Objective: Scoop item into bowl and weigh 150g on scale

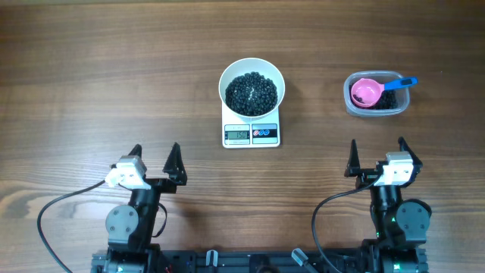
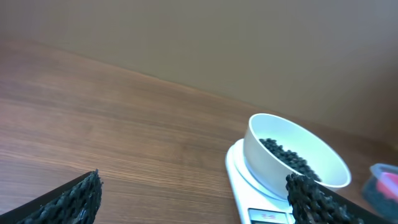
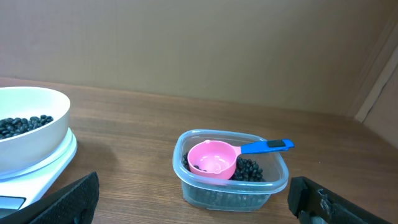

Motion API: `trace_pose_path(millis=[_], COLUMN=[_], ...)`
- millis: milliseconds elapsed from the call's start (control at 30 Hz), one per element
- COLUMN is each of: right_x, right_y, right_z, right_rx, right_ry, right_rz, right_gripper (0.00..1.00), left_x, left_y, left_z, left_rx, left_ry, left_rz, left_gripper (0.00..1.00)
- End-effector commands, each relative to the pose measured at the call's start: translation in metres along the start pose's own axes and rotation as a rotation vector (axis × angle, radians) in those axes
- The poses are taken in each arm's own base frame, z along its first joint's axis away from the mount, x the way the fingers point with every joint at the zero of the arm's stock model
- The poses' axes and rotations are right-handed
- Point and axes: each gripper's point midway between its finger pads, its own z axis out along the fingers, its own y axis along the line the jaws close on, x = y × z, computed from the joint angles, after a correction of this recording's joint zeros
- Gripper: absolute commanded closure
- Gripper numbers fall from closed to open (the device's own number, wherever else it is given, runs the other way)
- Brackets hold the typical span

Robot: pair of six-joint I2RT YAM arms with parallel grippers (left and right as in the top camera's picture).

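The white bowl (image 1: 252,85) stands on the white scale (image 1: 251,134) at table centre, holding a heap of the black beads, the item (image 1: 251,94). In the left wrist view the bowl (image 2: 292,155) and scale (image 2: 249,186) sit at the right. More item (image 3: 249,169) lies in the clear tub (image 3: 230,180), with the pink scoop (image 3: 214,160) resting inside. My left gripper (image 1: 155,161) stands open near the front left, away from everything. My right gripper (image 1: 377,155) is open at the front right, short of the tub (image 1: 375,94). Both hold nothing.
The scoop's blue handle (image 1: 402,83) sticks out over the tub's right rim. Bare wooden table (image 1: 91,83) stretches to the left and between the scale and tub. Cables and arm bases sit along the front edge.
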Motion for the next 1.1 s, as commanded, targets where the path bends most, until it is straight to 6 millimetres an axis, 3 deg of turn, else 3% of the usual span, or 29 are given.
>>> trace_pose_path(millis=[0, 100, 1067], right_x=[-0.0034, -0.0034, -0.0035], right_y=[-0.0018, -0.0018, -0.0018], right_z=[-0.0008, -0.0008, -0.0008], right_rx=[0.011, 0.011, 0.011], right_ry=[-0.013, -0.013, -0.014], right_rz=[0.019, 0.018, 0.019], right_gripper=[0.00, 0.00, 0.00], left_x=[0.0007, 0.0007, 0.0000], left_y=[0.0031, 0.0030, 0.0038], left_z=[-0.0004, -0.0004, -0.0004], left_rx=[-0.008, -0.007, -0.010], left_ry=[0.001, 0.001, -0.001], left_rz=[0.150, 0.214, 0.206], left_gripper=[0.00, 0.00, 0.00])
